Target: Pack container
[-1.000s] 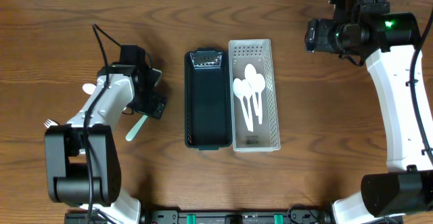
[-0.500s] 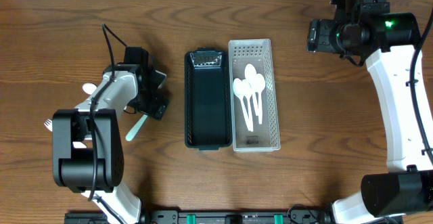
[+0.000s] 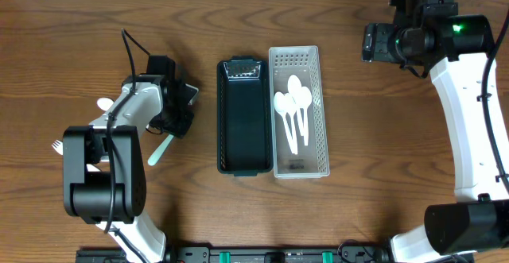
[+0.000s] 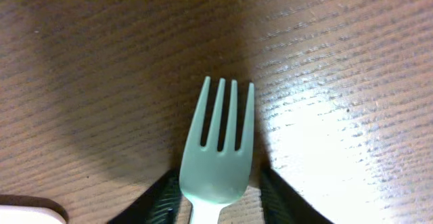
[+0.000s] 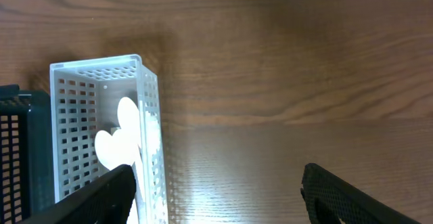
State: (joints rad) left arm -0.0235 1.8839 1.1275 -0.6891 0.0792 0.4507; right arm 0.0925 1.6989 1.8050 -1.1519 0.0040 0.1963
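Observation:
A mint-green plastic fork (image 4: 218,156) lies on the wooden table, tines pointing away from the left wrist camera. My left gripper (image 4: 220,180) is low over it, and both fingers are closing towards the sides of the fork's head. From overhead the fork's handle (image 3: 162,148) sticks out below the left gripper (image 3: 181,110). A dark perforated container (image 3: 223,120) stands mid-table with a white perforated container (image 3: 324,112) beside it, holding white spoons (image 3: 293,112). My right gripper (image 5: 216,187) hovers open at the back right, with nothing between its fingers.
A white utensil (image 3: 57,145) lies at the far left beside the left arm's base, and another white piece (image 3: 103,104) shows by the left arm. Bare wood (image 5: 284,82) lies right of the white container (image 5: 152,116).
The left gripper's jaws have drawn in from wide open towards the sides of the green fork. The right arm has not moved.

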